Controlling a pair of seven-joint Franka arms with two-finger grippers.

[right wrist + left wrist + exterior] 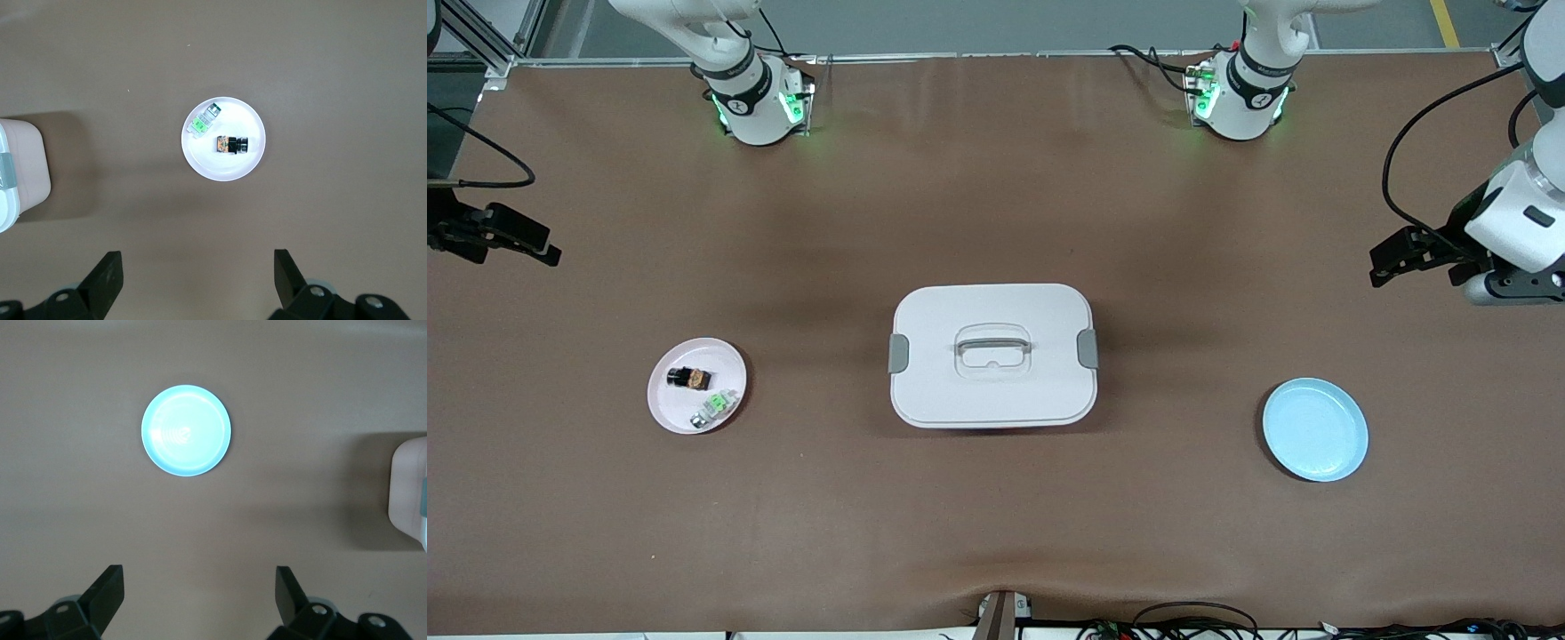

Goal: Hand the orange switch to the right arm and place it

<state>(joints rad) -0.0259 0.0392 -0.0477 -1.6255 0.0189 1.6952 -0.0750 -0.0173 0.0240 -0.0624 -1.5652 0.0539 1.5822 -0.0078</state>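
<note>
Counter, brown mat surface: one round pale pink plate, one white rectangular lidded plastic box with grey side clips and a top handle, one round light blue plate. Two small parts lie on the pink plate: the orange switch, a tiny black blocky component with an orange middle, lying on its side, and one small clear-and-silver part with a green centre, just beside it and nearer the front camera, apart from it. Right arm reaches out over its end of the counter; right end effector hangs above bare mat, fingers spread wide, holding nothing. Left arm is likewise raised over its own end; left end effector spread wide, empty, blue plate below its camera.
</note>
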